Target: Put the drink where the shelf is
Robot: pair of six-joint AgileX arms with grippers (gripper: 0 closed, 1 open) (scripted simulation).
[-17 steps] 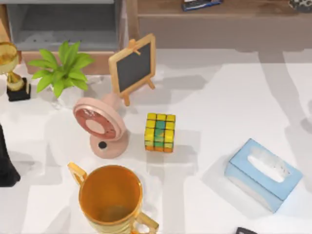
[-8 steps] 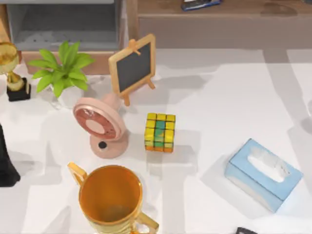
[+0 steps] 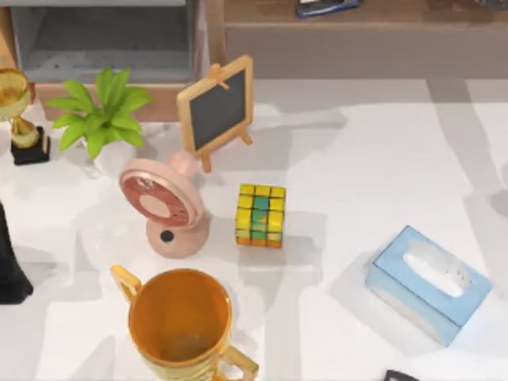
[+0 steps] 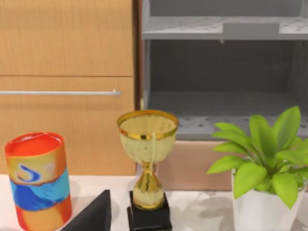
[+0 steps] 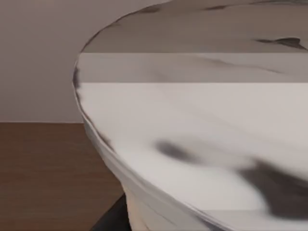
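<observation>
Top view, nearest edge: large golden trophy cup with two handles [image 3: 181,325] is standing upright, mouth open to the camera. Pale blue tissue box [image 3: 425,282] is lying to its right, well apart. White table [image 3: 357,159] is carrying all of this.

Mid-table: pink round desk fan [image 3: 163,208] is sitting just left of a yellow-green puzzle cube [image 3: 260,214], not touching it. Left arm [image 3: 8,262] is sitting parked at the table's left edge; grip state of the left gripper: cannot tell.

Farther back: green leafy plant in a white pot [image 3: 103,115] and small wood-framed blackboard easel [image 3: 216,107] are standing side by side. Small gold trophy on a black base [image 3: 17,107] is standing at the far left.

Back edge: long brown wooden shelf [image 3: 357,48] is running along the right half, with a dark blue flat item [image 3: 325,7] lying on its board top. Grey open cabinet [image 3: 103,40] is sitting to the shelf's left.

Right wrist view: white round lid of the drink [image 5: 202,134] is sitting very close to the lens, beige cup wall showing under it, with brown wood board beneath and a plain wall behind. Right gripper: cannot tell whether it is gripping the drink.
</observation>
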